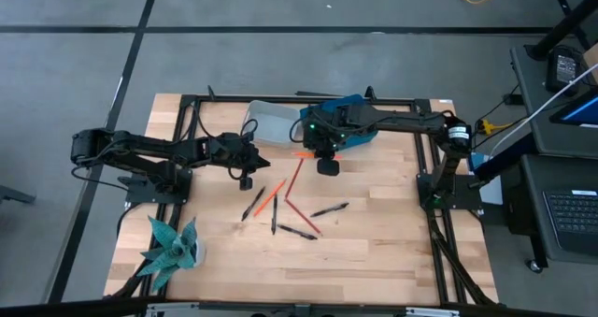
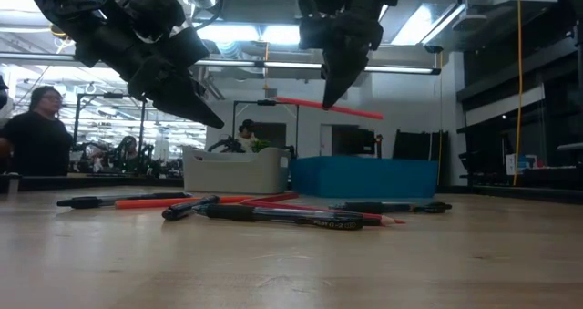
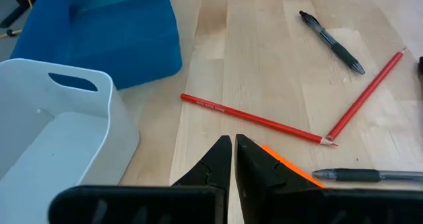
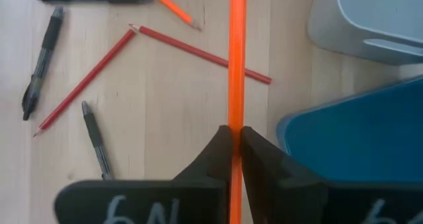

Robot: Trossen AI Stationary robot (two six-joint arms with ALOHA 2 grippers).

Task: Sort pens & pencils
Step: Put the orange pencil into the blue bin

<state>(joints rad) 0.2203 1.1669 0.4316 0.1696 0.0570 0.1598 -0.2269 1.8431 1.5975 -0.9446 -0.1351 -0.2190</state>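
My right gripper [image 4: 236,137] hangs above the table's far middle, shut on an orange pencil [image 2: 351,111]. It is near the blue bin [image 1: 353,135] and the white bin [image 1: 269,122]. On the wood below lie two red pencils [image 4: 86,78] [image 4: 198,52], another orange pencil [image 4: 173,6] and several black pens [image 4: 41,62] [image 4: 98,145] [image 1: 330,208]. My left gripper [image 3: 233,154] hovers shut and empty beside the white bin, left of the pile. My right gripper pinches the orange pencil near its middle [image 4: 236,112] between its two fingers [image 2: 330,90]. The fingers come from above, pointing down, and lie across the pencil. The pencil is lifted clear of the table, nearly level with one end slightly lower.
The two bins stand side by side at the table's far edge [image 1: 280,100]. A teal leafy object [image 1: 173,247] sits at the near left corner. Bare wood lies at the near right. People show in the room beyond [image 2: 36,131].
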